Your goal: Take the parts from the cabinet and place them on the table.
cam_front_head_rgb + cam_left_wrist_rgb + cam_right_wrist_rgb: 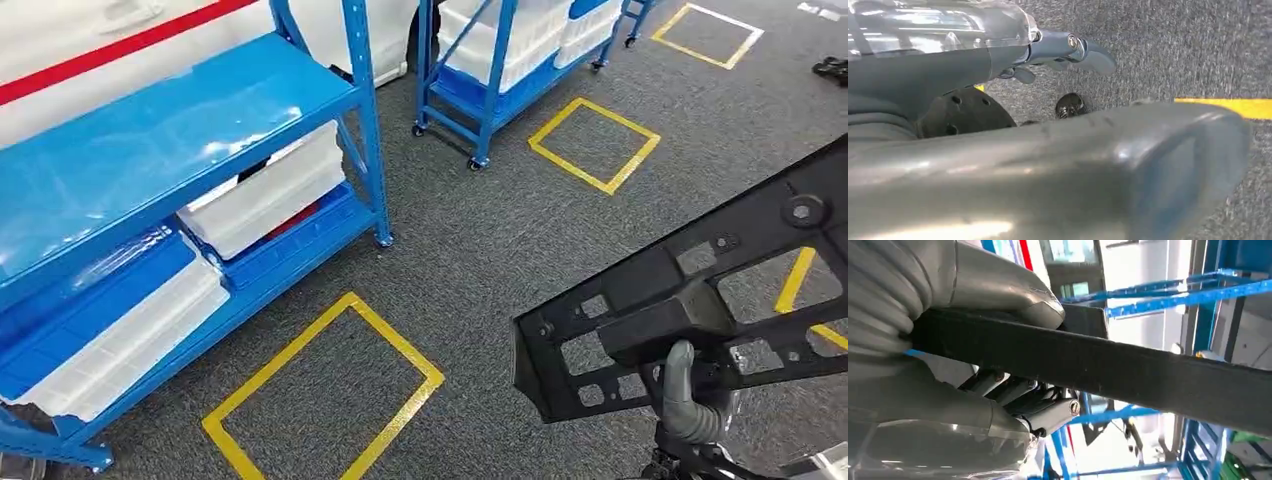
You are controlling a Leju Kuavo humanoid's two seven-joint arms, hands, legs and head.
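A large flat black plastic part [700, 290] with several cut-out holes hangs over the grey carpet at the lower right of the head view. My right hand [690, 395] grips it from below, its grey thumb lying up against the part's face. In the right wrist view the part [1158, 377] crosses the picture as a dark bar clamped between the thumb [998, 287] and the darker fingers [1048, 412]. My left hand [1068, 50] hangs over the carpet, its fingers apart and nothing in it.
A blue shelving cabinet [170, 140] with white bins [270, 195] stands at the left. A second blue wheeled rack [500, 70] stands further back. Yellow tape squares [330, 400] mark the carpet, another square [595, 145] lies near the second rack.
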